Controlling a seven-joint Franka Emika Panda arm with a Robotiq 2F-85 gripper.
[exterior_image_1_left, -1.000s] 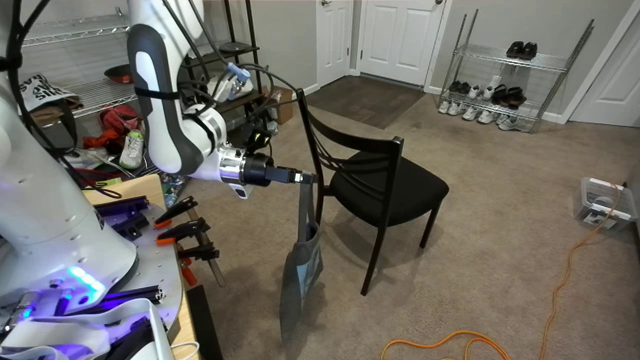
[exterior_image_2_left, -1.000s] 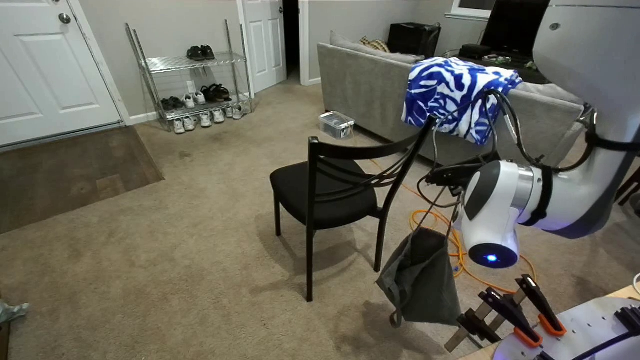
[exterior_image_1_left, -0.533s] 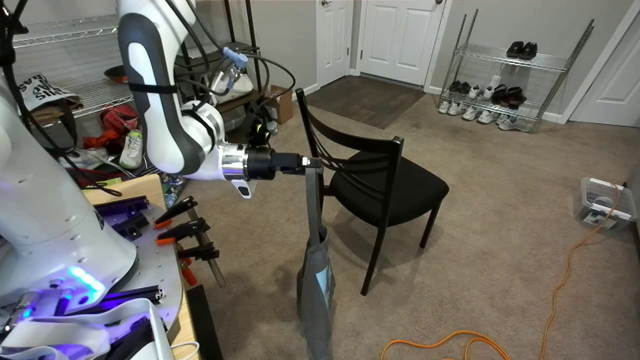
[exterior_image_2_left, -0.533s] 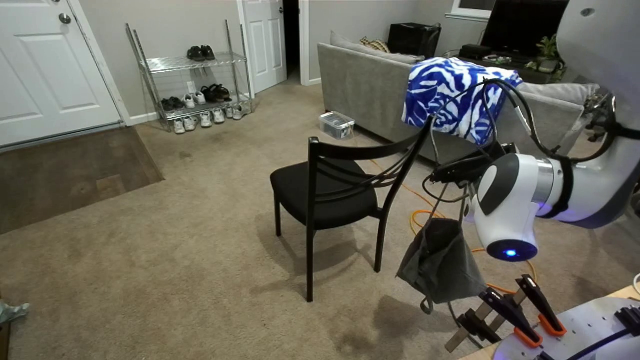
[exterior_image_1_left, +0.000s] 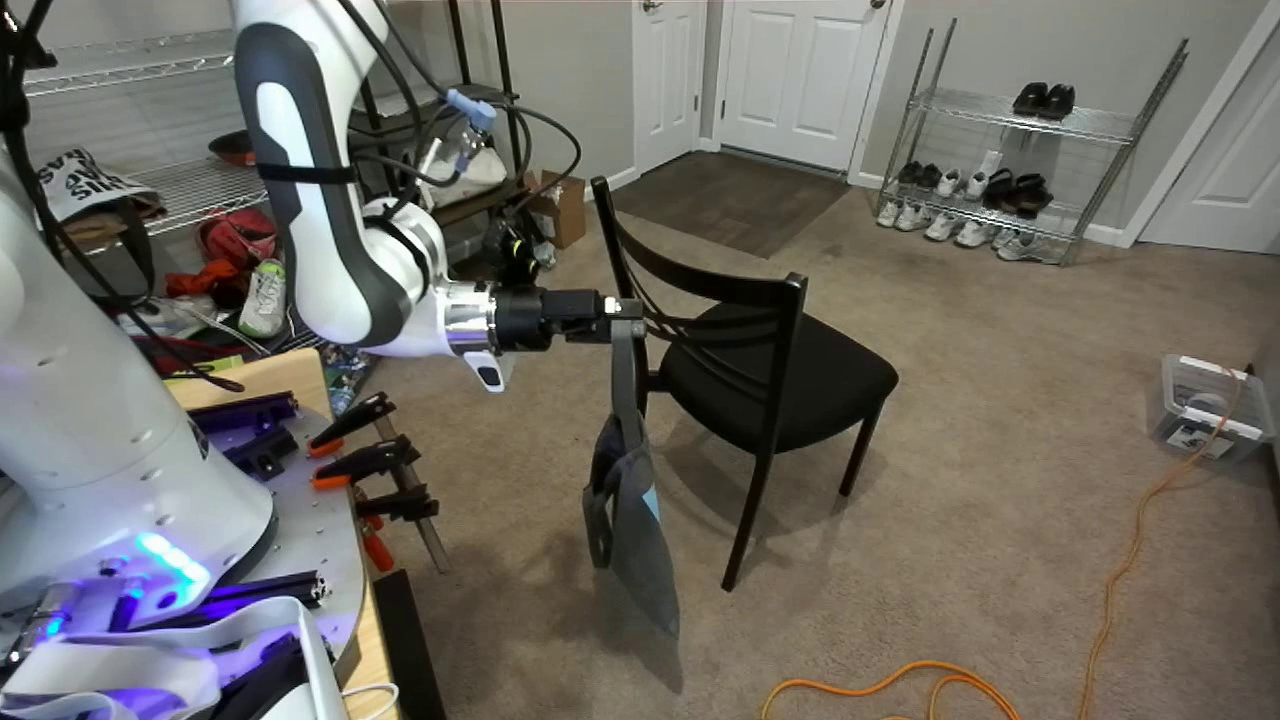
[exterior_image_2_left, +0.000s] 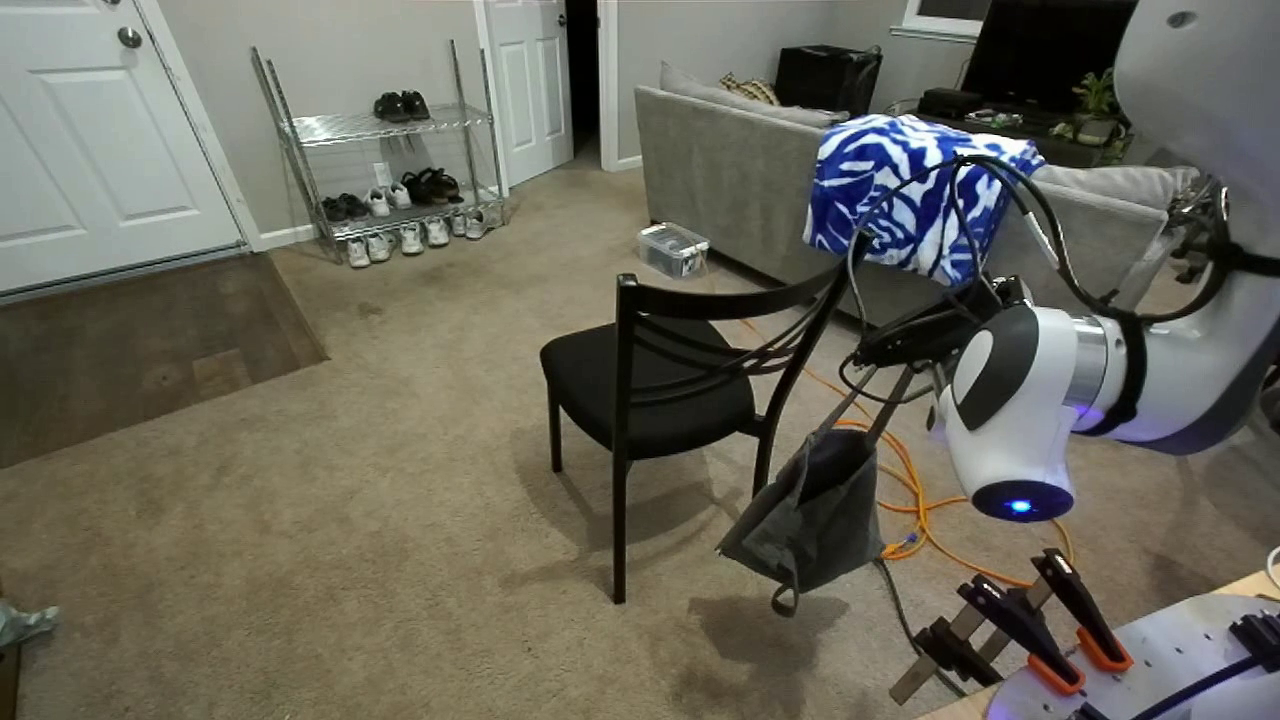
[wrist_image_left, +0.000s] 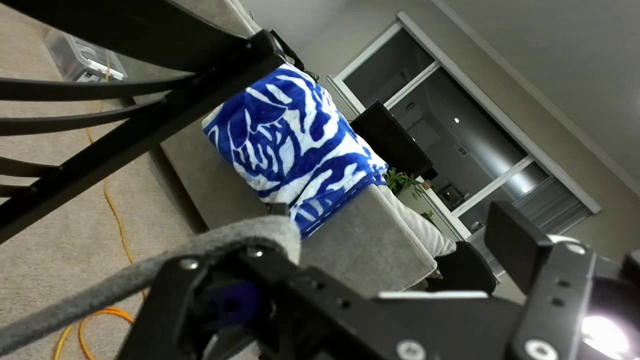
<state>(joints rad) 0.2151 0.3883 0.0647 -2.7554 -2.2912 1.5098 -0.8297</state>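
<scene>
My gripper (exterior_image_1_left: 626, 312) is open in the wrist view (wrist_image_left: 400, 232), with its two fingers wide apart. A grey strap (wrist_image_left: 145, 275) loops over one finger only; nothing sits between the fingers. The strap belongs to a grey fabric bag (exterior_image_1_left: 635, 520), which hangs tilted above the carpet in both exterior views (exterior_image_2_left: 825, 510). A second strap loop dangles from the bag's lower side. A black chair (exterior_image_1_left: 785, 375) stands close to the gripper, its backrest toward the arm. The chair's back post (wrist_image_left: 145, 132) fills the left of the wrist view. Whether bag and chair touch is unclear.
Black and orange clamps (exterior_image_1_left: 365, 460) hold the robot's mounting plate to the table edge. An orange cord (exterior_image_2_left: 915, 490) lies on the carpet. A grey sofa (exterior_image_2_left: 740, 180) carries a blue and white blanket (wrist_image_left: 300, 145). A plastic box (exterior_image_1_left: 1210, 405) and a shoe rack (exterior_image_2_left: 390, 130) stand beyond.
My gripper has risen and shifted slightly, mostly in the first half second. The bag has swung on its strap and now tilts the other way. The chair has stayed in place.
</scene>
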